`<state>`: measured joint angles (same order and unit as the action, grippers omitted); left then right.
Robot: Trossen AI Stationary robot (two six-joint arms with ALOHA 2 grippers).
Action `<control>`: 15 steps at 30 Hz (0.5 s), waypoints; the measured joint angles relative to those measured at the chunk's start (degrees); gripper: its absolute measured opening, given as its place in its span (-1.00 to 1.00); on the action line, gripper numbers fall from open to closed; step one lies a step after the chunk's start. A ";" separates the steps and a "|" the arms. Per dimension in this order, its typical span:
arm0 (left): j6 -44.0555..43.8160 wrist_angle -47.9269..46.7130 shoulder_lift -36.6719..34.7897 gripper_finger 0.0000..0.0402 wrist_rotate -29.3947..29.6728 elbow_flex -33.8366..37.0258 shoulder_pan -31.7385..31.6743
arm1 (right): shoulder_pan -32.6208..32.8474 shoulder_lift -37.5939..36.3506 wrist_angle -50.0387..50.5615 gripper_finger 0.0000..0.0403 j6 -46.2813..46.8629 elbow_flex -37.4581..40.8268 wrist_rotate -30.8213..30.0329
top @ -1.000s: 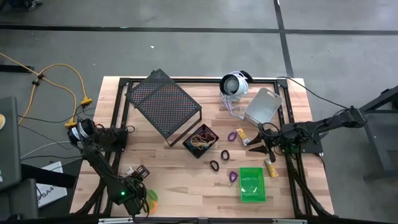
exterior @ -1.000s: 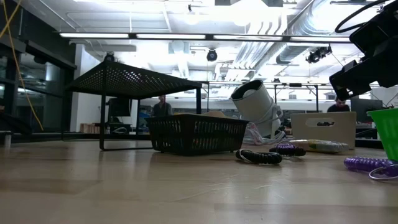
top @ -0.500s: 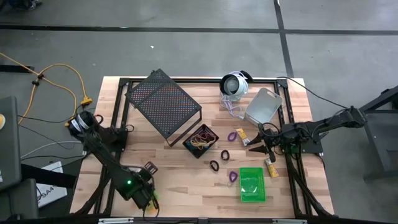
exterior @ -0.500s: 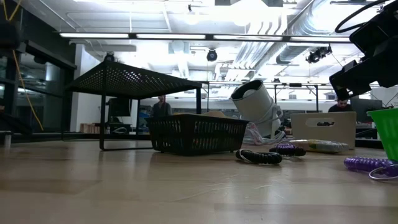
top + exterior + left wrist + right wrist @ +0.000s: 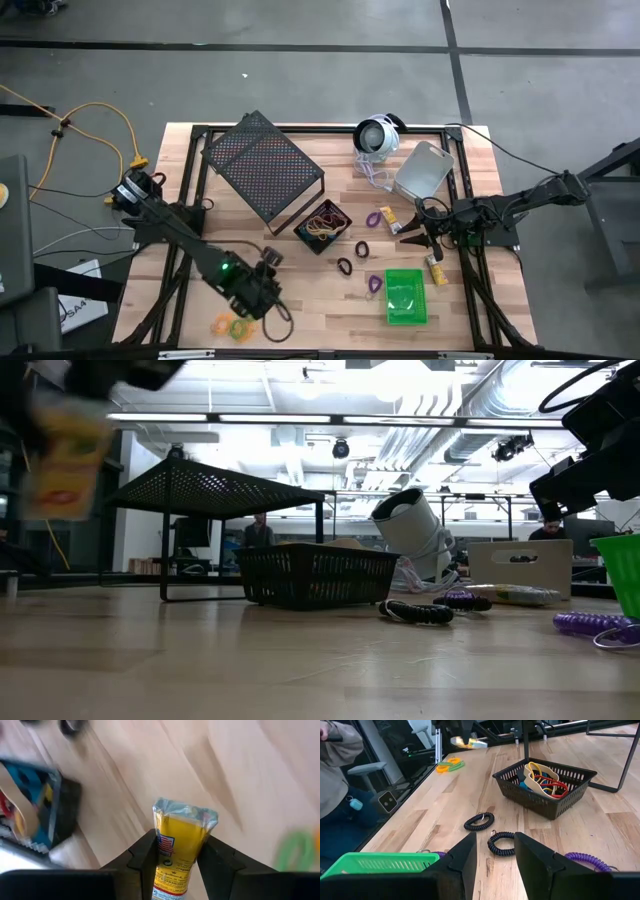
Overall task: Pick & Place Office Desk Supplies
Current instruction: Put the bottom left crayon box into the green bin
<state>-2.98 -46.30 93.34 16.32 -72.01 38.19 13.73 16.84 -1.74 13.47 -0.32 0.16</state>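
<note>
My left gripper (image 5: 175, 847) hangs over the table's near left part (image 5: 264, 294), shut on a yellow packet (image 5: 180, 837). The low view shows the packet blurred and high above the table (image 5: 64, 460). Orange and green loops (image 5: 230, 325) lie on the wood beside it. The black bin (image 5: 322, 225) holds several coloured loops. Black loops (image 5: 345, 267) and purple loops (image 5: 374, 283) lie between that bin and the green bin (image 5: 405, 297). At the right edge my right gripper (image 5: 412, 237) waits open, with nothing between its fingers (image 5: 462, 865). My left gripper pinches the yellow packet between its two fingers (image 5: 145, 855), which bear on its two long sides (image 5: 162, 845). The fingers slant down from above and lie along the packet. Its free end (image 5: 185, 815) sticks out past the fingertips. The packet is lifted clear of the table.
A large black mesh rack (image 5: 262, 165) stands at the back left, a round white device (image 5: 377, 135) and a grey bin (image 5: 425, 170) at the back right. Yellow pieces (image 5: 436, 268) lie near the right gripper. A person's sleeve (image 5: 335, 750) shows beyond the table.
My left gripper has swung toward the table's right edge and risen, turning as it went, away from the orange and green loops, which now lie uncovered. The yellow packet has come into the low view, high at its left.
</note>
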 joint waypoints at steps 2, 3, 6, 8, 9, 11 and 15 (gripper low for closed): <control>1.28 3.92 0.00 -0.41 0.04 0.00 -1.16 | 0.00 -0.02 0.00 -0.40 0.00 0.00 0.00; 1.72 6.28 0.00 -0.41 0.06 0.00 -1.68 | 0.00 0.00 0.00 -0.40 0.00 0.00 0.02; 2.15 12.28 0.00 -0.41 0.06 0.00 -3.10 | -0.02 0.00 0.00 -0.40 0.00 0.00 0.00; 2.13 16.08 0.11 -0.41 0.04 0.00 -4.09 | 0.01 -0.01 0.00 -0.40 0.00 0.00 0.01; 2.15 17.62 0.15 -0.41 0.04 0.00 -4.51 | -0.02 0.00 0.00 -0.40 0.00 0.00 0.02; 2.14 20.43 0.15 -0.41 0.04 0.00 -5.50 | -0.01 -0.01 0.00 -0.40 0.00 0.00 0.01; 2.16 26.08 0.19 -0.41 0.04 0.00 -7.31 | -0.01 0.00 0.00 -0.40 0.00 0.00 0.01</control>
<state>-0.82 -20.23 93.53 16.36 -72.01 30.88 13.72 16.84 -1.74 13.47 -0.32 0.18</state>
